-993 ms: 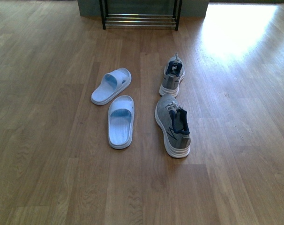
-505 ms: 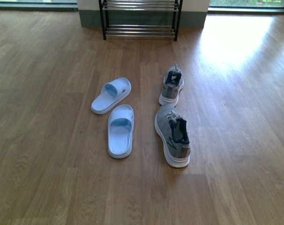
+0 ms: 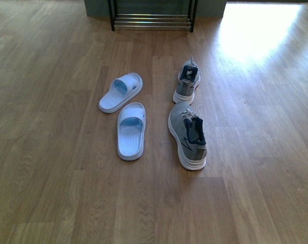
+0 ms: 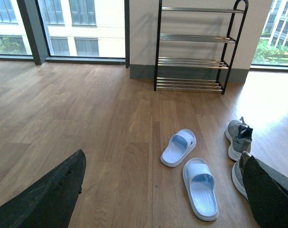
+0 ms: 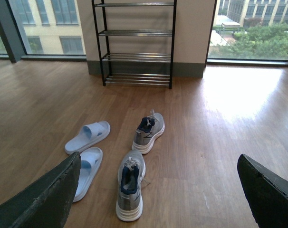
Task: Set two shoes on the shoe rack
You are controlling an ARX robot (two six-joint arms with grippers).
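Wooden floor (image 3: pixel 67 193), left claw (image 4: pixel 163 158) and right claw (image 5: pixel 159 160) spread wide, empty, clear of both grey sneakers (image 3: pixel 187 134).

The wooden floor (image 3: pixel 255 101) lies open to the right of the near sneaker (image 3: pixel 187 137) and the far sneaker (image 3: pixel 187 84) — free passage on that side. The two sit almost toe to heel, with hardly any gap between them. On their left the near slide sandal (image 3: pixel 131 131) and the far slide sandal (image 3: pixel 121 92) narrow the lane (near, not touching). Bare floor runs on to the shoe rack (image 3: pixel 151 21), whose tiers are empty.
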